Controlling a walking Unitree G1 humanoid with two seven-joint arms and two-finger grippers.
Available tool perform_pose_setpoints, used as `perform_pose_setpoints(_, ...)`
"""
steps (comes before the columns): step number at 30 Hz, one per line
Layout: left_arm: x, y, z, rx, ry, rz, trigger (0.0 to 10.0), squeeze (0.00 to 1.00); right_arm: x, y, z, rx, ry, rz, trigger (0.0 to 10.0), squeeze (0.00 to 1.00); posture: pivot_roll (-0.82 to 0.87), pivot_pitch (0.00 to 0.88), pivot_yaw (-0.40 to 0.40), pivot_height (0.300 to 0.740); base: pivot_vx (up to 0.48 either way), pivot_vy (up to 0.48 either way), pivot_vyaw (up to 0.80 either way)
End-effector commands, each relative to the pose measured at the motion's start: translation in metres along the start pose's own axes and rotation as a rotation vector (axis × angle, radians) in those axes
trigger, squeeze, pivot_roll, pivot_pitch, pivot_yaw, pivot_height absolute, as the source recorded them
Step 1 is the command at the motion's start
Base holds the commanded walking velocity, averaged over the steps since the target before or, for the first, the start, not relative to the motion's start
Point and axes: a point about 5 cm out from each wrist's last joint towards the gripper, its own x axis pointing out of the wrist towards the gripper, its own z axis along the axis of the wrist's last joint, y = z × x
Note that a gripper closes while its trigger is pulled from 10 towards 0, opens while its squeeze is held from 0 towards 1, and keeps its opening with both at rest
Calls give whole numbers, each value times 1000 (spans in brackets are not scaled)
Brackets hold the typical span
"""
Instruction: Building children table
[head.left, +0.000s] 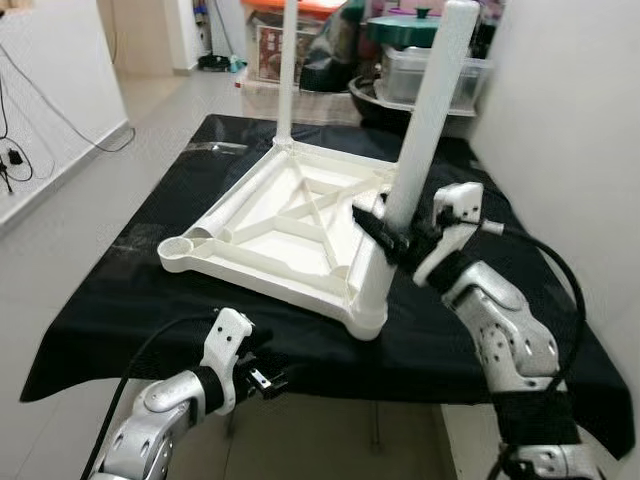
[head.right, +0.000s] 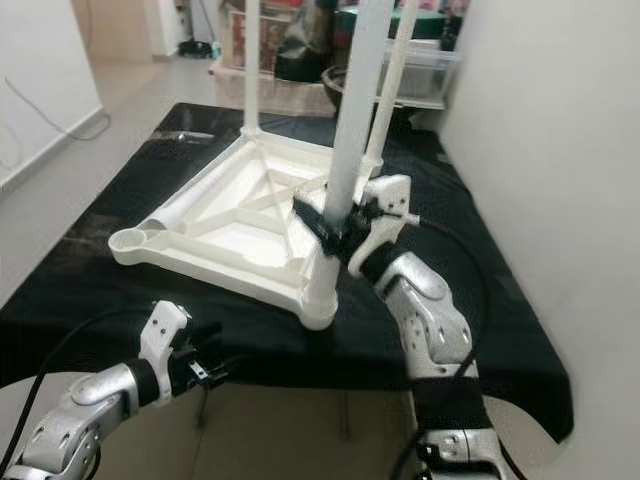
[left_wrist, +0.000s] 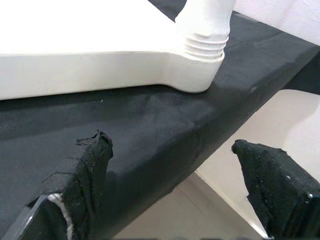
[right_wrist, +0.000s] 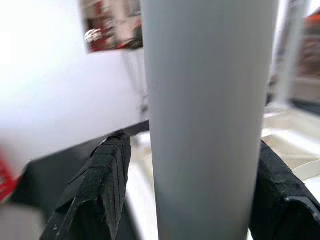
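Two grippers in play; right gripper (head.left: 392, 236) has its jaws closed around the near white leg (head.left: 425, 120), low on it, just above the corner socket (head.left: 368, 305) of the upturned white tabletop (head.left: 290, 225); that socket sits close to the front edge of the black-cloth surface (head.left: 110, 300); leg tilts slightly away from upright; another leg (head.left: 287, 70) stands at the far corner, a third one (head.right: 392, 75) shows behind the held one in the right eye view; near-left corner socket (head.left: 180, 248) has no leg. Left gripper (head.left: 268, 378) hovers below and in front of the surface edge, jaws wide apart, holding nothing. Open floor (head.left: 70, 230) left of the surface; white wall (head.left: 570, 140) close on the right; storage boxes (head.left: 420, 70) and clutter beyond the far edge.
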Motion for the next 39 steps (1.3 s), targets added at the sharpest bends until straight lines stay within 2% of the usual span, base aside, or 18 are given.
perform_pose_setpoints(1,1,-2,0,3,6,-8,10000,0,2,12,-24,18,114,145,7686,0,90,0,-116,740,0,0,0)
perform_pose_setpoints(4,1,1,2,6,4,-5,10000,0,3,10,-31,21,143,148,7686,0,94,0,-119,740,0,0,0)
perform_pose_setpoints(5,0,2,1,9,5,-2,10000,0,7,3,-34,34,153,64,0,0,93,0,-118,740,0,0,0)
perform_pose_setpoints(8,-1,3,0,11,7,3,10000,0,10,-8,-37,63,168,-55,0,0,93,0,-118,740,0,0,0)
perform_pose_setpoints(11,1,-3,-2,4,8,-7,10000,0,5,-35,-49,122,200,-474,0,0,86,0,-113,740,0,0,0)
perform_pose_setpoints(12,1,-3,-2,4,8,-7,10000,0,5,-35,-49,122,200,-474,0,0,86,0,-113,740,0,0,0)
perform_pose_setpoints(13,1,-5,-2,1,7,-11,10000,0,-5,-47,-54,155,202,-687,0,0,86,0,-112,740,0,0,0)
perform_pose_setpoints(15,1,-5,-2,-1,7,-14,10000,0,-25,-59,-64,198,208,-951,0,0,84,0,-108,740,0,0,0)
perform_pose_setpoints(21,1,-4,-3,2,13,-11,10000,0,-55,-61,-74,179,223,-1215,0,0,84,0,-104,740,0,0,0)
perform_pose_setpoints(23,0,-2,-2,5,16,-10,10000,0,-61,-49,-73,141,215,-1279,0,0,72,0,-95,740,0,0,0)
perform_pose_setpoints(24,0,-1,-3,7,20,-10,10000,0,-50,-37,-75,160,229,-1187,5569,0,63,0,-90,740,0,0,0)
perform_pose_setpoints(26,0,0,-3,8,23,-11,10000,0,-41,-29,-76,176,239,-1119,5569,0,63,0,-90,740,0,0,0)
perform_pose_setpoints(27,0,0,-4,8,24,-11,10000,0,-33,-24,-72,175,205,-1070,10000,0,63,0,-90,740,0,0,0)
perform_pose_setpoints(28,0,0,-4,8,24,-11,10000,0,-33,-24,-72,175,205,-1070,10000,0,63,0,-90,740,0,0,0)
perform_pose_setpoints(29,1,-1,-4,7,22,-14,10000,0,-24,-19,-63,168,157,-994,10000,1000,58,0,-92,740,0,0,0)
perform_pose_setpoints(33,3,-4,-2,3,12,-17,10000,0,-13,-24,-43,161,65,-846,10000,1000,66,0,-102,740,0,0,0)
perform_pose_setpoints(34,3,-4,-2,0,11,-13,10000,0,-9,-30,-32,168,23,-760,10000,0,70,0,-106,740,0,0,0)
perform_pose_setpoints(39,0,-3,-3,-3,11,-5,10000,0,-1,-30,3,121,-80,-433,10000,0,67,0,-106,740,0,0,0)
